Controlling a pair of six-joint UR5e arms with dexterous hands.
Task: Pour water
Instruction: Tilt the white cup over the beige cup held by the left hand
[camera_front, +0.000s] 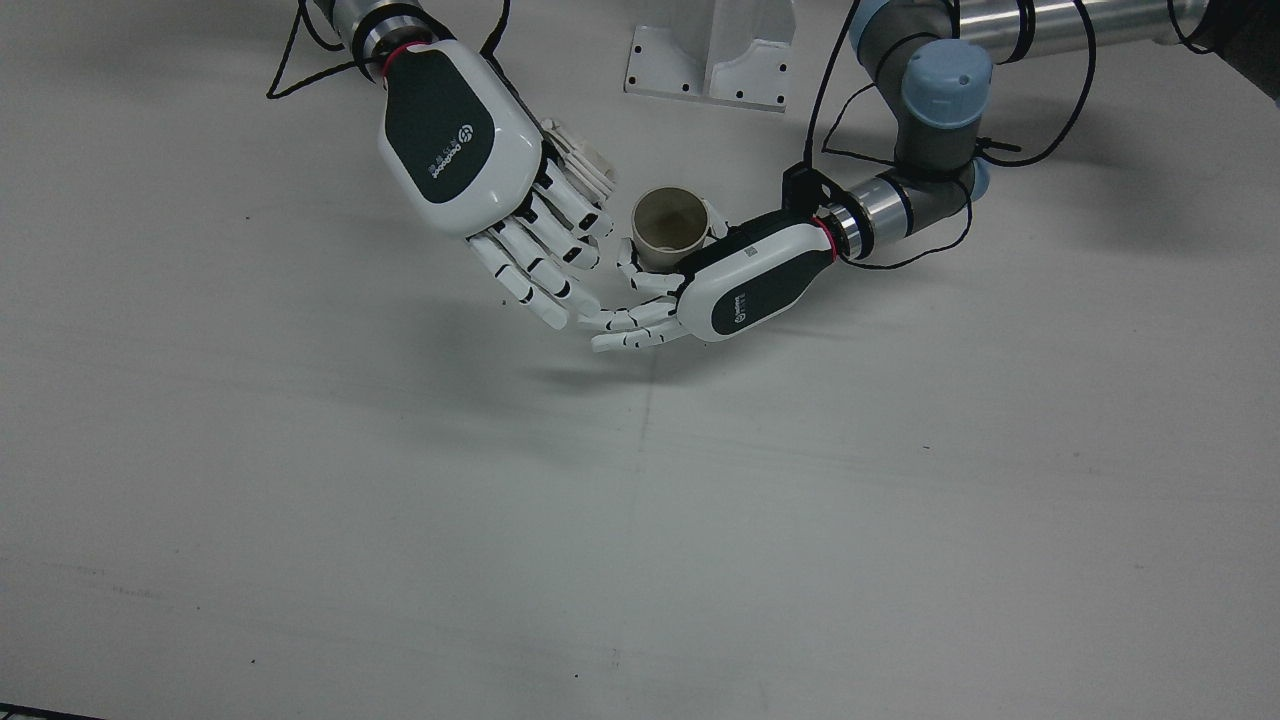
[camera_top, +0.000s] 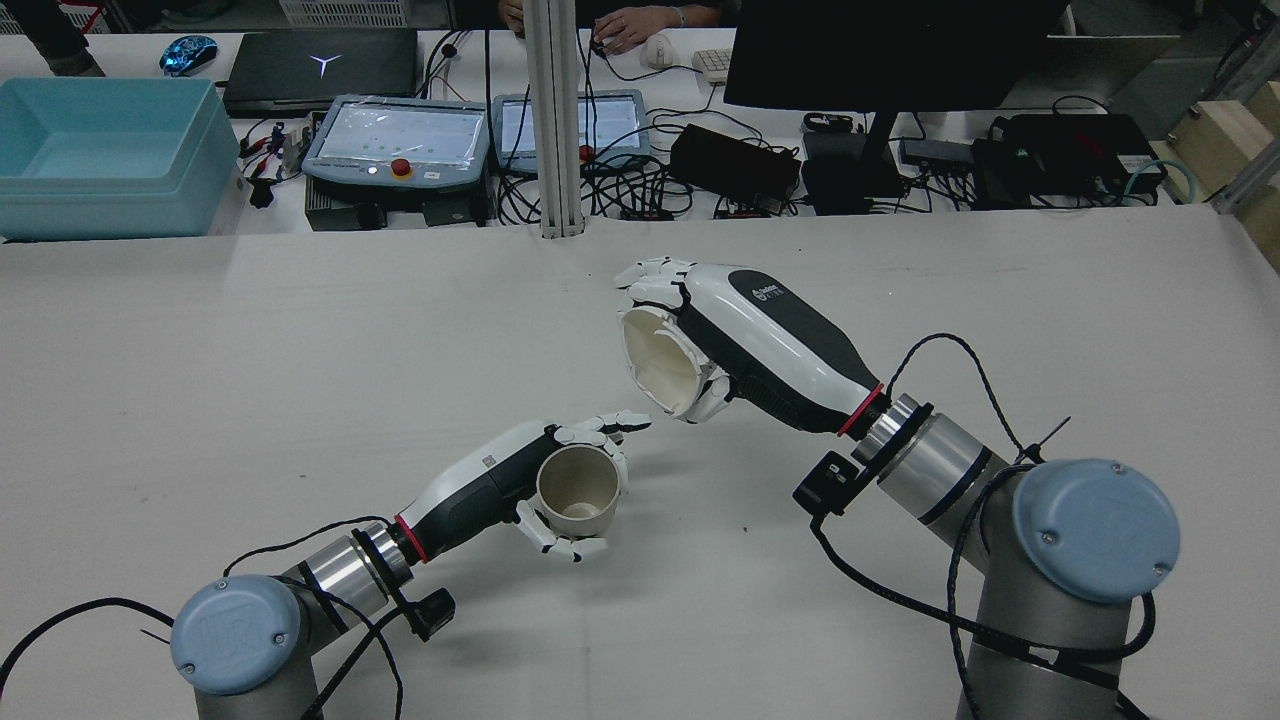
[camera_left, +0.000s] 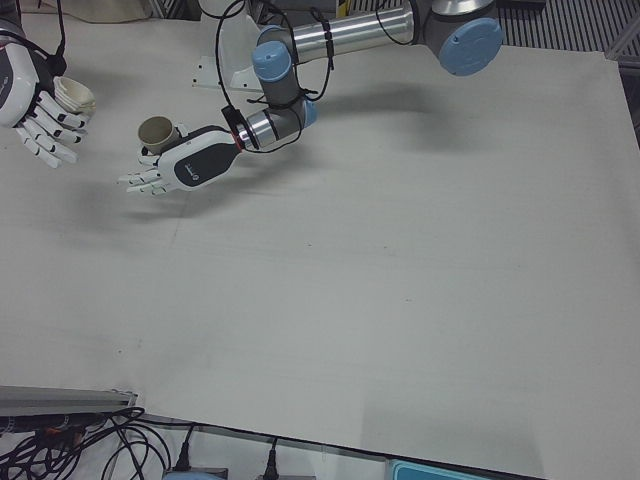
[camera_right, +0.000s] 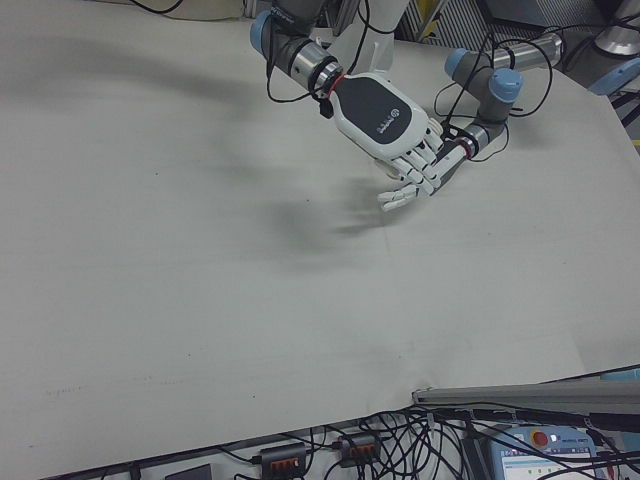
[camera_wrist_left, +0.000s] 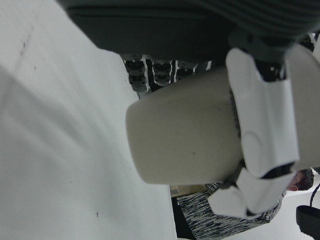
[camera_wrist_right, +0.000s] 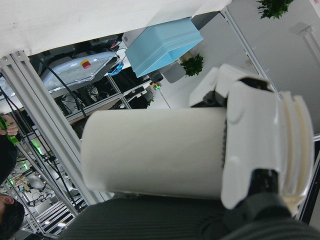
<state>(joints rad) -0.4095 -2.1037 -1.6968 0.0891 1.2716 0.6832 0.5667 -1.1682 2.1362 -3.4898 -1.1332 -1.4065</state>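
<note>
My left hand (camera_front: 750, 285) is shut on a beige cup (camera_front: 670, 225), which stands upright and low over the table with its mouth open to the top. The rear view shows the same hand (camera_top: 480, 490) and beige cup (camera_top: 578, 485), with the thumb across the cup's wall (camera_wrist_left: 185, 135). My right hand (camera_top: 770, 345) is shut on a white cup (camera_top: 660, 365), held higher and tipped on its side. That cup's mouth points towards the beige cup, a short gap away. I see no water. In the front view the right hand (camera_front: 460, 140) covers most of the white cup (camera_front: 585, 165).
A white mounting bracket (camera_front: 715, 55) stands on the table behind the cups. Past the table's far edge are a blue bin (camera_top: 105, 150), teach pendants (camera_top: 400, 140), cables and a monitor (camera_top: 880, 50). A person's hands (camera_top: 625, 25) rest at that bench.
</note>
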